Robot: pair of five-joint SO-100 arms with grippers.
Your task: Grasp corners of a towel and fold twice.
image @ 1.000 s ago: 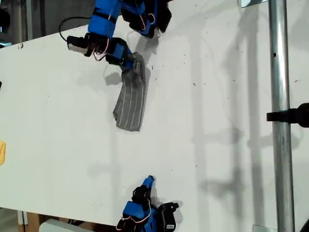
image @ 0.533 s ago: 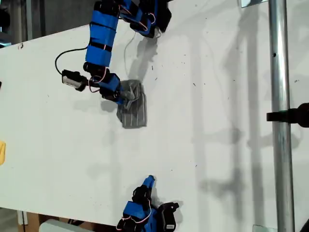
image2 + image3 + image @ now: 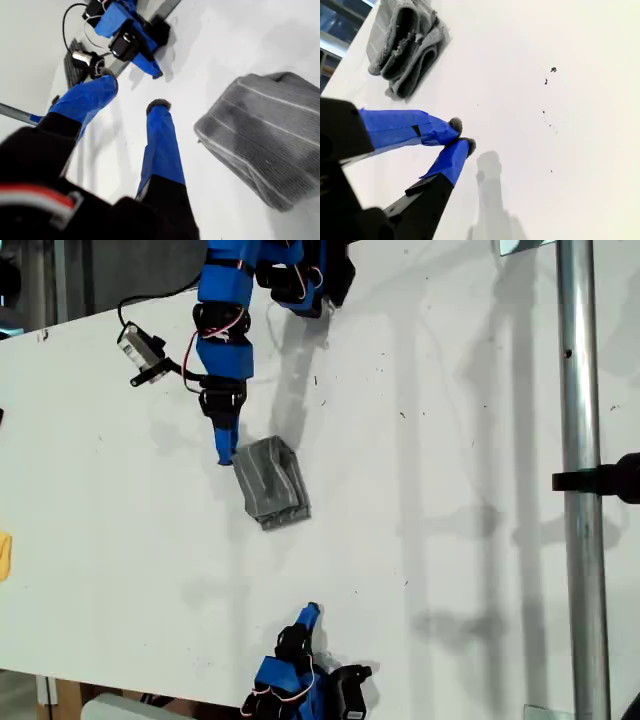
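Two folds look done: my first gripper (image 3: 224, 455) has let go, jaws spread, just at eleven o'clock of the towel (image 3: 272, 482) bundled mid-worktop (image 3: 450, 440); my second gripper (image 3: 462, 136) rests pressed together.

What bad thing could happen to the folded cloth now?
My first gripper is open and sits right beside the folded towel. If it swings away low, a finger might catch the edge and drag the fold open. The second wrist view also shows the layers puffed up and loose, so the bundle may spring apart by itself.
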